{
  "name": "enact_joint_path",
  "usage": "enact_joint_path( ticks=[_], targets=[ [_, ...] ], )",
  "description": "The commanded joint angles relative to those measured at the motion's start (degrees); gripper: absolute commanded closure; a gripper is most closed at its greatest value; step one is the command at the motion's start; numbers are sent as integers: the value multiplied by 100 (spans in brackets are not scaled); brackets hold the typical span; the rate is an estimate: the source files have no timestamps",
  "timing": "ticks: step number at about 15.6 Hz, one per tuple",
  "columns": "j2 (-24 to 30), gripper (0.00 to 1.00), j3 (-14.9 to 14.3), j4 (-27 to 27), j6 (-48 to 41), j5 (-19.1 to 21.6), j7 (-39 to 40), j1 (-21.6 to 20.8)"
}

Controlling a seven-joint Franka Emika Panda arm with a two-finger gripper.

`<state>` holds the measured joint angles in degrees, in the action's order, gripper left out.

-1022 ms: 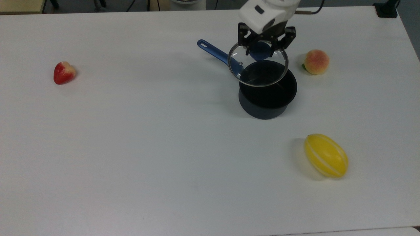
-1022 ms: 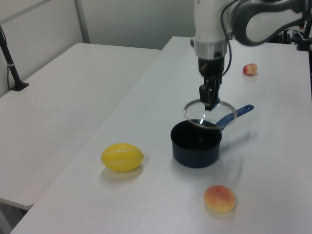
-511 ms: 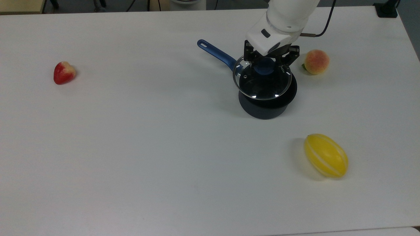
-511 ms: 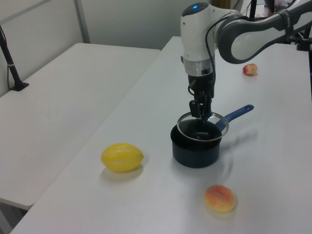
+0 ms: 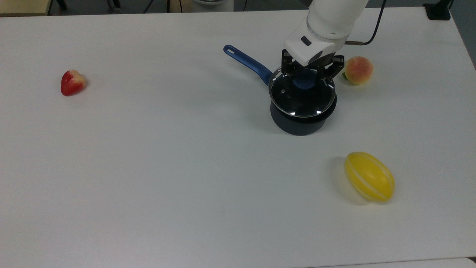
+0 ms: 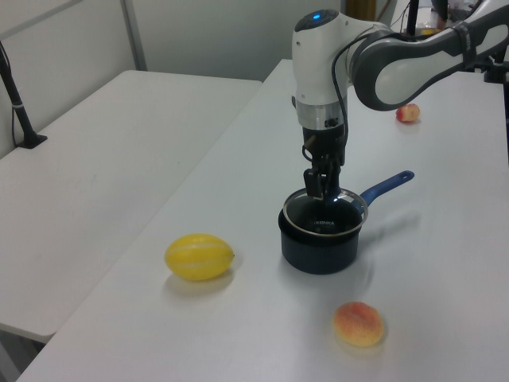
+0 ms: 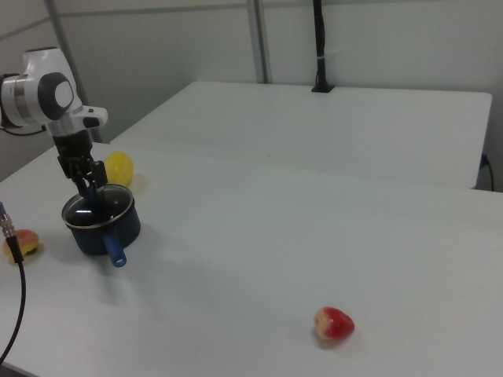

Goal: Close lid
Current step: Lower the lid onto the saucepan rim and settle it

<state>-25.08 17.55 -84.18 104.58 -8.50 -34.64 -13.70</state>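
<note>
Top view, left to right: strawberry (image 5: 72, 82) far out on the bench's (image 5: 167, 167) left, well apart from the work. Blue handle (image 5: 247, 63) runs up and left from the saucepan (image 5: 303, 119). The lid (image 5: 302, 97) lies level over the saucepan's mouth, rim nearly matched to rim, set a touch toward the top view's upper edge; whether it rests fully seated, cannot tell. The tool (image 5: 305, 79) stands straight above, fingers closed only partway on the lid's blue knob (image 5: 305, 82), so the thing lies directly below the tool. Judged: the coming move turns on that vertical line — release, then lift away. Peach (image 5: 358, 70) just right of the saucepan; yellow melon (image 5: 369, 176) nearer, lower right.
</note>
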Motion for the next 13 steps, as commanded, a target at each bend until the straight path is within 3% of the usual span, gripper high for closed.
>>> enact_joint_path(
  ticks=[1,13],
  targets=[
    [-111,100,-24,156,80,-152,-192,-106],
    [-234,100,-24,148,247,-407,-201,-194]
  ],
)
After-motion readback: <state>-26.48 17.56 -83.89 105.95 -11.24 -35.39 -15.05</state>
